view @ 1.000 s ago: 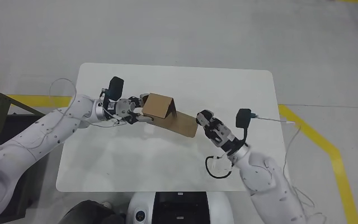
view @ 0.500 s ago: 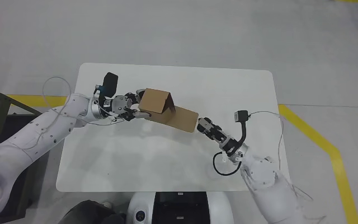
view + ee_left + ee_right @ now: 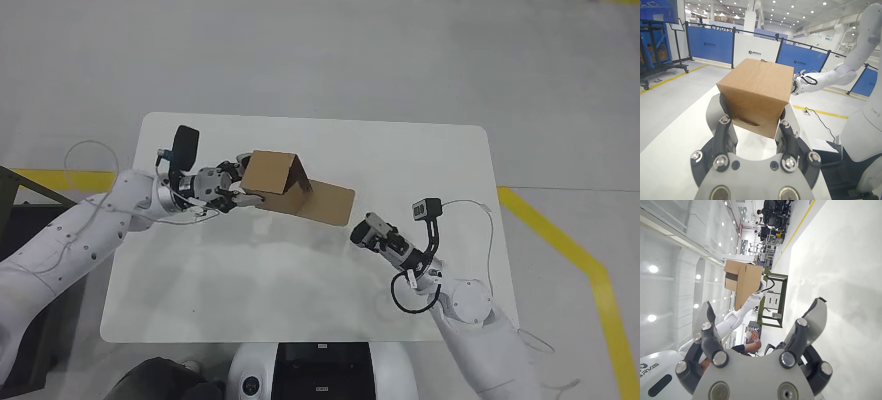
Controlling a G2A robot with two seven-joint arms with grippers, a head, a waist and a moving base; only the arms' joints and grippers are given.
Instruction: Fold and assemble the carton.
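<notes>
A brown cardboard carton is held above the white table, partly folded into a box with one long flap sticking out toward the table's right half. My left gripper is shut on the carton's left end; its fingers clamp both sides of the carton in the left wrist view. My right gripper hovers off the flap's tip, open and empty, a small gap away from it. In the right wrist view the carton hangs well beyond the spread fingers.
A loose cable trails from the right arm over the table's right side. A yellow floor line runs past the table. The tabletop in front of both grippers is bare white.
The left gripper lifted the carton a little. The right gripper released the flap's end and sank a little, now apart from the carton.
</notes>
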